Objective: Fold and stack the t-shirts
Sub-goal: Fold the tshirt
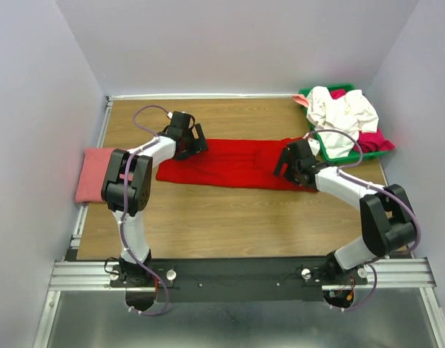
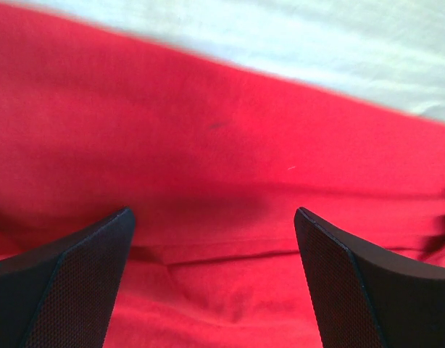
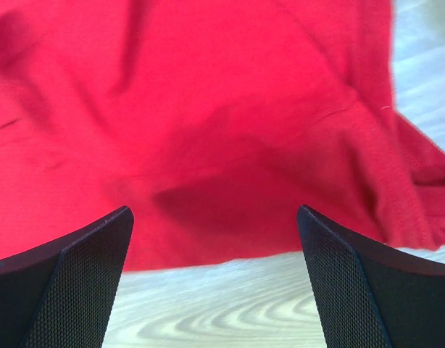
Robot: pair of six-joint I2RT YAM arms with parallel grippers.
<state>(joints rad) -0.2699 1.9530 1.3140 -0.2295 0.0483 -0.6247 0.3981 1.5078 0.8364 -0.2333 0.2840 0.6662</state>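
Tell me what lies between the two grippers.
The red t-shirt, spread flat, fills the stretch from left gripper to right gripper; the top view shows it.

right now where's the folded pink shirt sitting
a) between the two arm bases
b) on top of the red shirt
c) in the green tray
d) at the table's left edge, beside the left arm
D: in the top view the salmon-pink folded shirt lies at the left edge of the table, left of the spread red t-shirt and across the table from the green tray.
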